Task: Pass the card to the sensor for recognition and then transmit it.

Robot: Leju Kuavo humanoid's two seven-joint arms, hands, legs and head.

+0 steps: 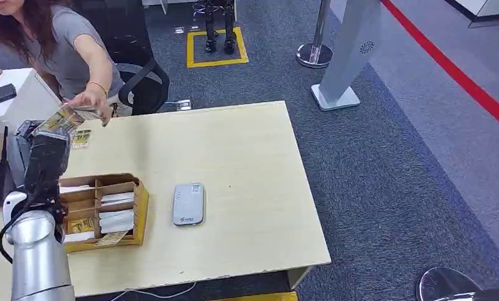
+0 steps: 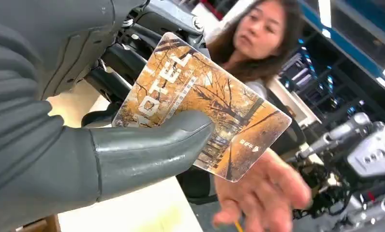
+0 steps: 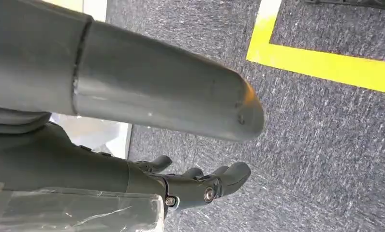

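Observation:
My left hand (image 1: 43, 147) is raised above the table's far left corner and holds an orange hotel card (image 1: 62, 118) with an autumn-tree print. In the left wrist view the card (image 2: 200, 116) is pinched between my thumb (image 2: 147, 145) and the dark fingers behind it. A person in a grey shirt (image 1: 65, 44) reaches a hand (image 1: 91, 100) to the card's far end; the same hand (image 2: 263, 193) hangs just past the card's free corner. The grey card sensor (image 1: 189, 203) lies flat mid-table. My right hand (image 3: 190, 186) hangs over the carpet, fingers apart, holding nothing.
A cardboard divider box (image 1: 103, 210) with white and orange cards stands on the table (image 1: 234, 157) left of the sensor. Another orange card (image 1: 80, 138) lies near the far left edge. A black office chair (image 1: 143, 81) stands behind the table. Yellow floor tape (image 3: 326, 65) marks the carpet.

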